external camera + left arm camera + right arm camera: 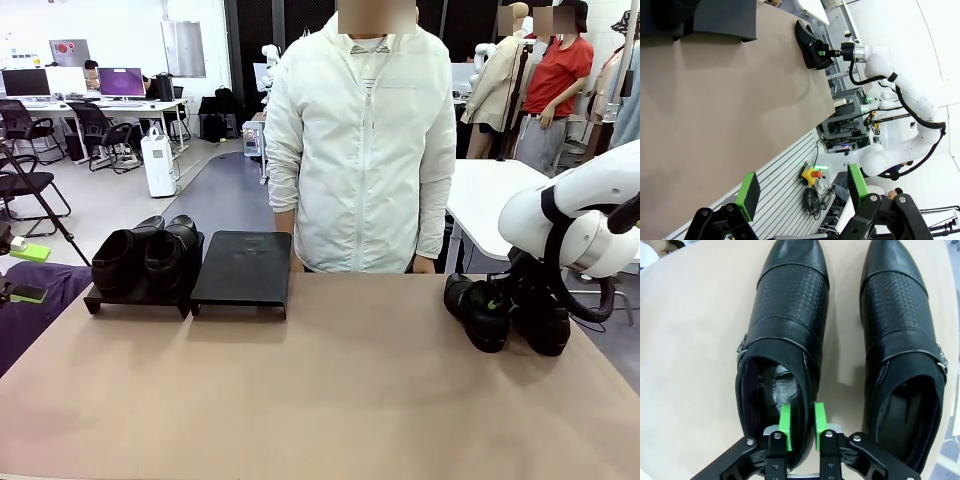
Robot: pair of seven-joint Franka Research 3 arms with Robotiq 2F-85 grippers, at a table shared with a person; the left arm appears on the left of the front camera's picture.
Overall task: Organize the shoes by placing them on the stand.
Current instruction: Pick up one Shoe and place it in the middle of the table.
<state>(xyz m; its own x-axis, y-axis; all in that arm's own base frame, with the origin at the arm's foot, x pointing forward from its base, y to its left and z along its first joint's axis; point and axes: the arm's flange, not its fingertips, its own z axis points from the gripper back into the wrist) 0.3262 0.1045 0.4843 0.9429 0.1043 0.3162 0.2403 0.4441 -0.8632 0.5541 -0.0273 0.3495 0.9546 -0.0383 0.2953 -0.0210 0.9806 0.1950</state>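
Right hand closing on one shoe's collar; free platform lying well off toward the robot's left

The right hand (802,416) is closing on the side wall of one shoe (790,315) at its opening, one green pad inside and one outside, the jaws drawing narrow around the leather. That shoe is lying flat on the counter (320,400), its long axis running straight away from the hand, toe farthest. Its mate (900,325) is lying parallel just beside it. The free platform (242,262) is standing well apart across the counter, beside the loaded platform (132,302) carrying two shoes (150,255). The left hand (802,192) is hanging spread and empty, well apart from every shoe. Judgement: the carry is falling to the right arm, travelling leftward, and a one-wall pinch is risking the shoe swinging
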